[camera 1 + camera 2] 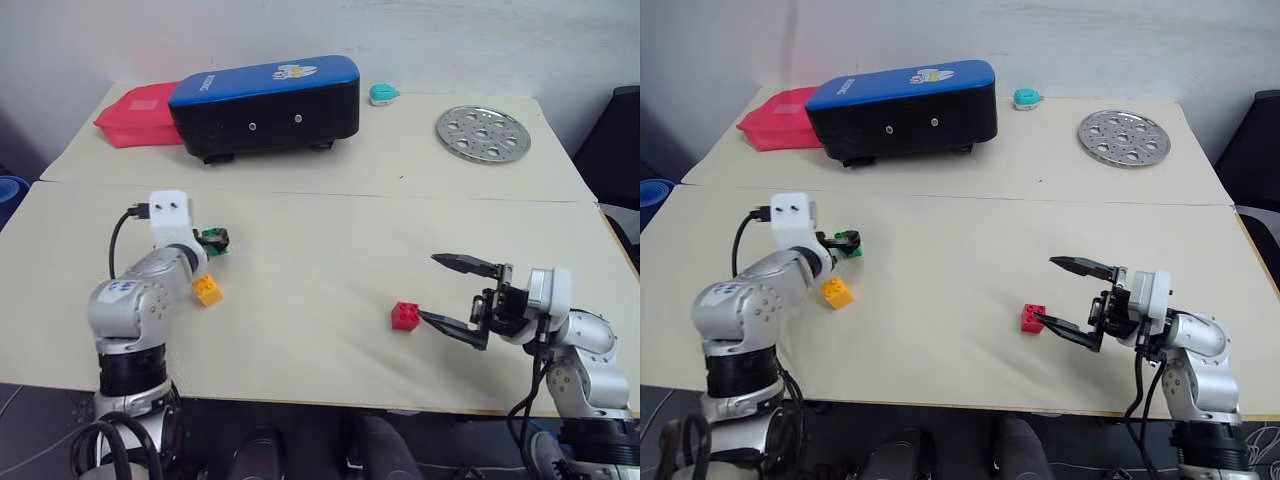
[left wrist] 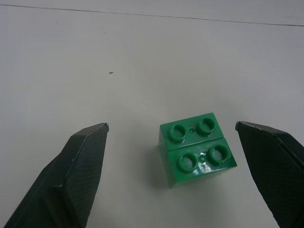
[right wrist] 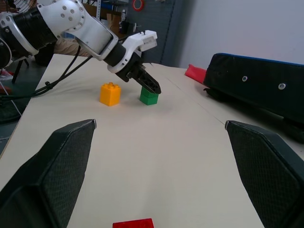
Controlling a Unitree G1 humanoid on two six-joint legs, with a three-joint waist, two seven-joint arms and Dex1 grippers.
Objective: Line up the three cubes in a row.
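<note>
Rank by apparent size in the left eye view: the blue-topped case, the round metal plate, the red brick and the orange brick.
1. Blue-topped case
2. Round metal plate
3. Red brick and orange brick: they look about alike, so I won't rank them.

I see bare beige counter (image 1: pixel 300 300) between the orange-yellow studded plastic brick (image 1: pixel 207 290) and the red studded plastic brick (image 1: pixel 405 316); nothing obstructs it.
</note>
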